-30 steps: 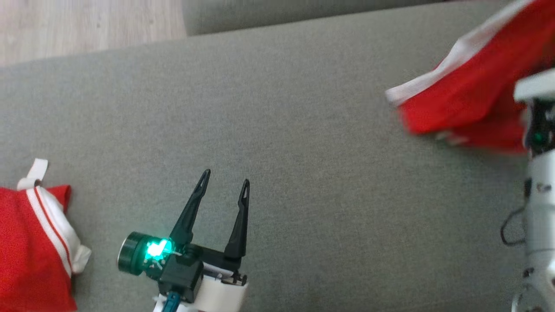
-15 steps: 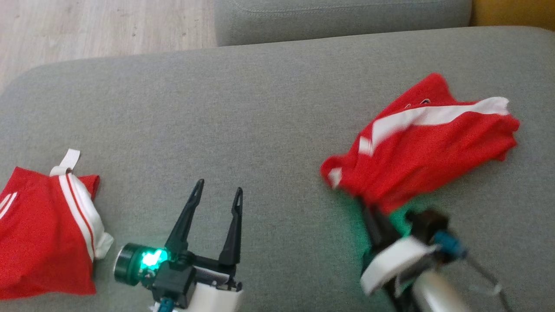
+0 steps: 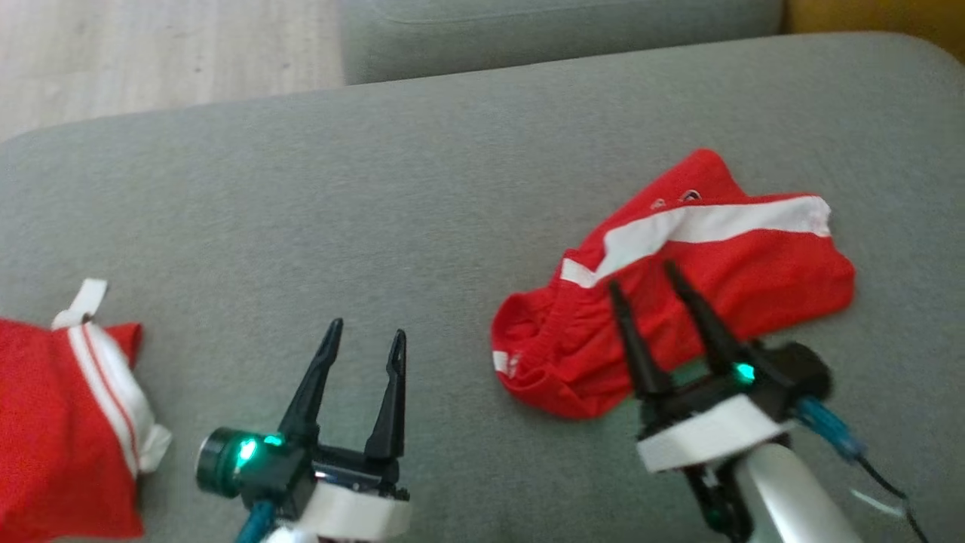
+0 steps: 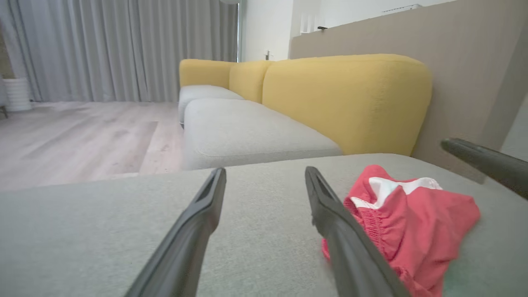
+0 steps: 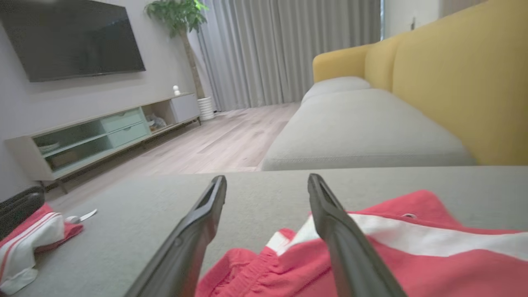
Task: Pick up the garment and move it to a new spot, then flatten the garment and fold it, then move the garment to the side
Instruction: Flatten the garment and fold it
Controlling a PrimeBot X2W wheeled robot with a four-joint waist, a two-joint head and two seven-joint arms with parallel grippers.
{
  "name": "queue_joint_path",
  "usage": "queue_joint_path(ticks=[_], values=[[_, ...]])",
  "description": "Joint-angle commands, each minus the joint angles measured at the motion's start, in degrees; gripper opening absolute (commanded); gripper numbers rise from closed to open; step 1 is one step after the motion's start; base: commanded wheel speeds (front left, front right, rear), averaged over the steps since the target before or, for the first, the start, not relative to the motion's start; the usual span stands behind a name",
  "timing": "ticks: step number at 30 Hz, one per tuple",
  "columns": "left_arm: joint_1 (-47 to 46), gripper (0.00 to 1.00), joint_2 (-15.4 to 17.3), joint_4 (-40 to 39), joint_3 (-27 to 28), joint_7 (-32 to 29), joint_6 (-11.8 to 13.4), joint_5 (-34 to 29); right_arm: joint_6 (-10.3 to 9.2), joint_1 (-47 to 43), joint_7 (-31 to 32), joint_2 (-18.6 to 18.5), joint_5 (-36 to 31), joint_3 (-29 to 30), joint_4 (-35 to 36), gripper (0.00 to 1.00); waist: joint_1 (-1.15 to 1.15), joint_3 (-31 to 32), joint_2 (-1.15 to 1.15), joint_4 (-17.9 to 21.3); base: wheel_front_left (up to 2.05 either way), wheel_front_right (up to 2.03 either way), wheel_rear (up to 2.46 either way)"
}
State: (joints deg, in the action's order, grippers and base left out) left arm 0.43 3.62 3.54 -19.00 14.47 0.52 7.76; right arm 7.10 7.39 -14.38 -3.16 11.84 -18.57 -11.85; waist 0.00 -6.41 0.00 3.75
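Note:
The garment (image 3: 769,271), red shorts with a white stripe, lies crumpled on the grey sofa cushion (image 3: 452,211) right of centre. My right gripper (image 3: 640,275) stands open over its near edge, fingers spread, nothing between them. In the right wrist view the garment (image 5: 412,255) lies under and right of the open right gripper (image 5: 267,177). My left gripper (image 3: 367,328) is open above bare cushion, well left of the garment. The left wrist view has the open left gripper (image 4: 265,170) with the garment (image 4: 416,218) to its right.
A second red and white garment (image 3: 45,422) lies bunched at the cushion's far left, also in the right wrist view (image 5: 29,239). Wooden floor (image 3: 151,53) lies beyond the cushion's far edge. Another grey cushion (image 3: 558,30) and a yellow backrest (image 4: 346,99) border it.
My right gripper has swung down from the upper right with the garment, opened and let it go; the garment now rests on the cushion. The head camera has shifted. The left gripper stays open.

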Motion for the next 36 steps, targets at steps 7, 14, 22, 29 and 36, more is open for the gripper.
queue_joint_path(ticks=[7, 14, 22, 29, 36], values=[[-13.47, 1.0, -0.71, 7.44, -4.39, -7.58, -5.71, 16.25, 0.39, -7.02, -0.61, 0.27, -3.61, 5.32, 7.33, 1.0, 0.0, -2.75, 0.0, 6.81, 0.0, 0.0, 0.0], [-23.87, 1.0, -0.73, 12.51, -12.23, -19.32, -5.6, 35.65, 0.39, -7.29, -0.62, 0.28, -3.68, 6.53, 9.43, 1.0, 0.0, -5.81, 0.0, 11.42, 0.0, 0.0, 0.0], [-30.76, 1.0, -0.73, 20.77, -14.74, -22.48, -1.75, 41.09, 0.39, -6.93, -0.62, 0.28, -3.34, 6.62, 10.18, 1.0, 0.0, -7.58, 0.0, 14.48, 0.0, 0.0, 0.0], [-33.03, 1.0, -0.74, 25.85, -15.62, -21.07, -1.05, 41.11, 0.39, -7.08, -0.62, 0.28, -2.89, 6.57, 10.08, 1.0, 0.0, -7.48, 0.0, 15.59, 0.0, 0.0, 0.0], [-34.18, 1.0, -0.72, 30.39, -15.17, -18.57, 1.13, 40.11, 0.39, -7.73, -0.62, 0.28, -2.84, 6.52, 9.97, 1.0, 0.0, -6.92, 0.0, 15.85, 0.0, 0.0, 0.0]])
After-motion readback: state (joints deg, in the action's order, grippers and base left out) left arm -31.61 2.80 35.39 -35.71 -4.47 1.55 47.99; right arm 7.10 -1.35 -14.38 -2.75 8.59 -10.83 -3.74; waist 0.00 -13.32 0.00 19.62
